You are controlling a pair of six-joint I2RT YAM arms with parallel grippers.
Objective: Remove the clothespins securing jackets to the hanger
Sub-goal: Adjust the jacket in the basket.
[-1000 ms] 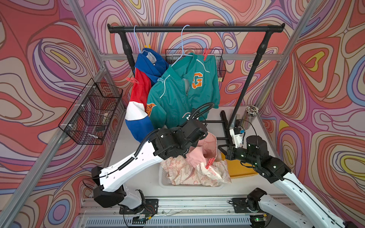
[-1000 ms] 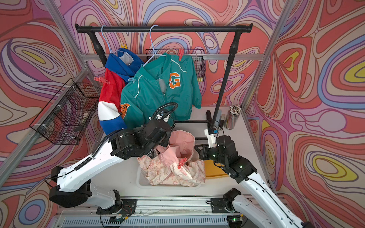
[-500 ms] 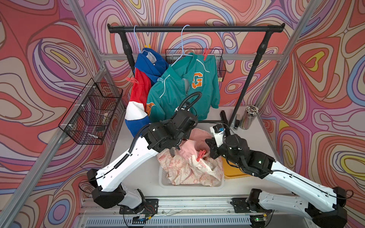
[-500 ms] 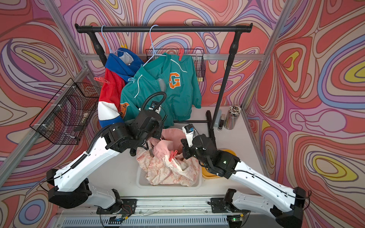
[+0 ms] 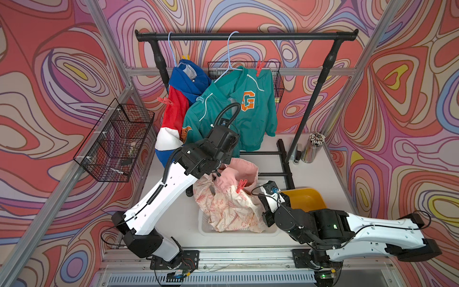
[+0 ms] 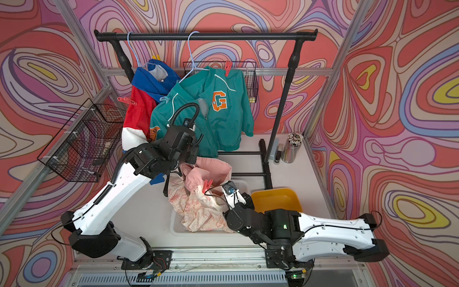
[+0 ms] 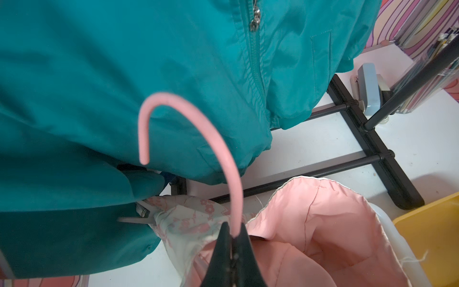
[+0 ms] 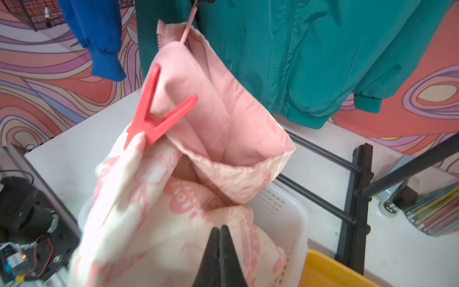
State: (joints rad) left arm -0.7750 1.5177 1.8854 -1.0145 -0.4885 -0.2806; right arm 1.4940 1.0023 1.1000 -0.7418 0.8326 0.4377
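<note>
Right gripper point(image 8: 219, 227) lower now; red clothespin point(image 8: 156, 111) near-upright, handles up.

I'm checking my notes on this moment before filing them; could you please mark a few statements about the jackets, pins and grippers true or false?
1. The left gripper has its jaws shut on the pink hanger. True.
2. The right gripper grips the red pin on the pink jacket. False: its jaws are shut on nothing, short of the pin.
3. The pink jacket hangs from the rail. False: it sags into the white basket, off the rail.
4. A second pin clips the teal jacket at the shoulder. True.
</note>
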